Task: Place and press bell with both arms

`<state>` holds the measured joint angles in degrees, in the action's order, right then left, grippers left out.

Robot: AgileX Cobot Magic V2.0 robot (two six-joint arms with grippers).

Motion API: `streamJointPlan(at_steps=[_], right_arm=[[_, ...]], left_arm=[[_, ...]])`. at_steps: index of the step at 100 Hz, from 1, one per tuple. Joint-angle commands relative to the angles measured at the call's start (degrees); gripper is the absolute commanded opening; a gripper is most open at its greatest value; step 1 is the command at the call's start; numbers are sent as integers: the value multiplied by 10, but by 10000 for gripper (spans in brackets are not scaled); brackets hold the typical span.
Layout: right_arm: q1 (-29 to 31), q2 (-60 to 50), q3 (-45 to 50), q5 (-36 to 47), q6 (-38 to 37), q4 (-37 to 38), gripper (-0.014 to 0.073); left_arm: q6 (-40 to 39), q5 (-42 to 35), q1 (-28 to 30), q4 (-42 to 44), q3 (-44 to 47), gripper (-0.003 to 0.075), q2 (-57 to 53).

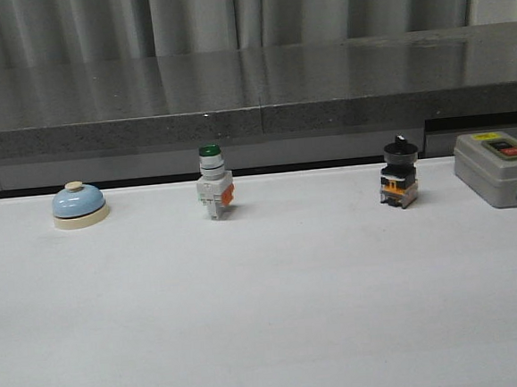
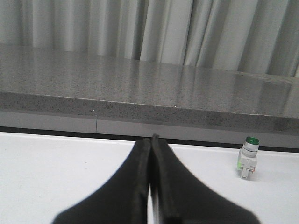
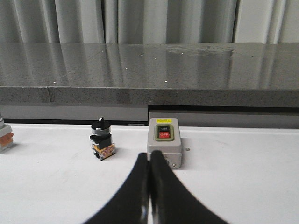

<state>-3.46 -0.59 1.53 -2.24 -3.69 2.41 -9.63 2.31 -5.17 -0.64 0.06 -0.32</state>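
Note:
The bell [image 1: 79, 206], a light-blue dome on a cream base with a cream button on top, stands upright at the far left of the white table, near its back edge. Only the front view shows it, and neither arm appears in that view. In the left wrist view my left gripper [image 2: 152, 138] is shut with nothing between its black fingers, well above bare table. In the right wrist view my right gripper [image 3: 150, 155] is likewise shut and empty, pointing toward the grey switch box.
A green-capped grey push-button switch [image 1: 214, 185] [image 2: 248, 157] stands right of the bell. Further right are a black-knobbed switch [image 1: 399, 175] [image 3: 101, 139] and a grey on/off box [image 1: 499, 167] [image 3: 164, 146]. A dark stone ledge [image 1: 250, 91] runs behind the table.

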Motion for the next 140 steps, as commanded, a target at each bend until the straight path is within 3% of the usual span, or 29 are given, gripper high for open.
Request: streamJointPlan(at_steps=[1,36,62,82,121,130,140], right_arm=[[3,-8,-9,47,2,2,-60],[3,-8,-9,47,2,2,-60],[3,-8,-9,47,2,2,-60],[3,-8,-9,47,2,2,-60],[3,-8,-9,47,2,2,-60],[3,-8,-9,47,2,2,-60],[3,-8,-9,47,2,2,-60]], left_arm=[[1,-49,-3,0,24,-20,-18],[1,-45,-3,-1,4,-20,-16],[1,23,-3,-2,-99,-20,52],[1,67,-3,6,-200,-20,183],[1,62,-3,39,-401,-16,508],[1,65,-3,39,-453,34,584],[1,72,-3,39,-511,177,661]])
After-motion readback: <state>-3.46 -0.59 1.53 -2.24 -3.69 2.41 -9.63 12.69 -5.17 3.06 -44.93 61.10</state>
